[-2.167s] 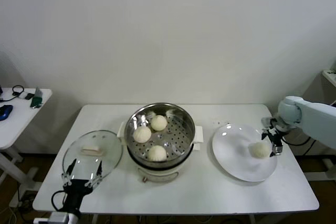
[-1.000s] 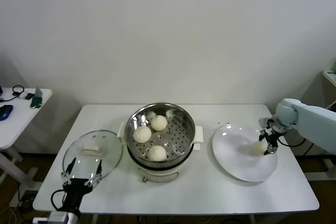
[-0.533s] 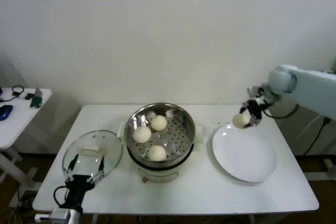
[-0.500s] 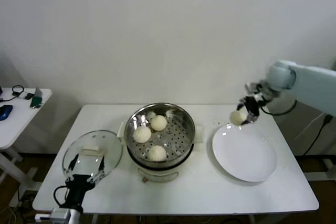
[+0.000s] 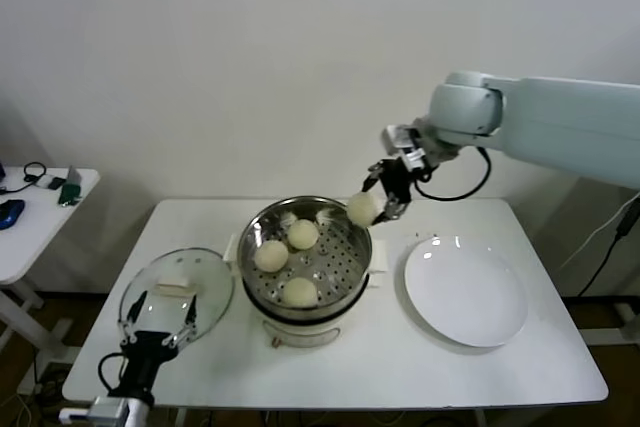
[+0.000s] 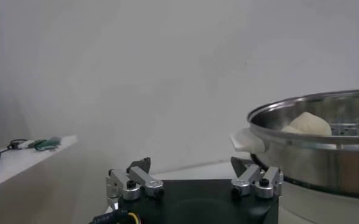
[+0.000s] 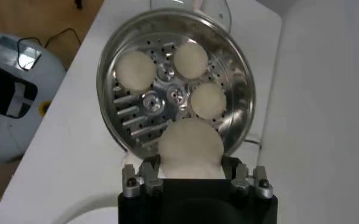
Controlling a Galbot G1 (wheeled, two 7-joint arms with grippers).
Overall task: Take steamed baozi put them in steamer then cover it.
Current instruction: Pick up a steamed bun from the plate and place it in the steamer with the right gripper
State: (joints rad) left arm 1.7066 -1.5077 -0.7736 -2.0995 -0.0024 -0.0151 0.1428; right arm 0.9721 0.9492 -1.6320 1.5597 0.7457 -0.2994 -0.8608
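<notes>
Head view: right gripper [image 5: 378,199] clamped on the fourth bun [image 5: 361,209], held above the steamer [image 5: 305,252] rim's right edge, high enough to clear the wall. Three buns [image 7: 191,59] already sit inside, right side free. Left gripper [image 5: 160,324] waits, fingers apart, near the lid [image 5: 176,290] for covering. Plate [image 5: 466,292] bare.

three baozi [image 5: 287,258] crowd steamer [image 5: 349,275] left, right side seemingly free

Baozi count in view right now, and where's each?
4. Three lie in the steamer: baozi. The fourth baozi is held in the right gripper above the steamer's right rim. None on the plate.
</notes>
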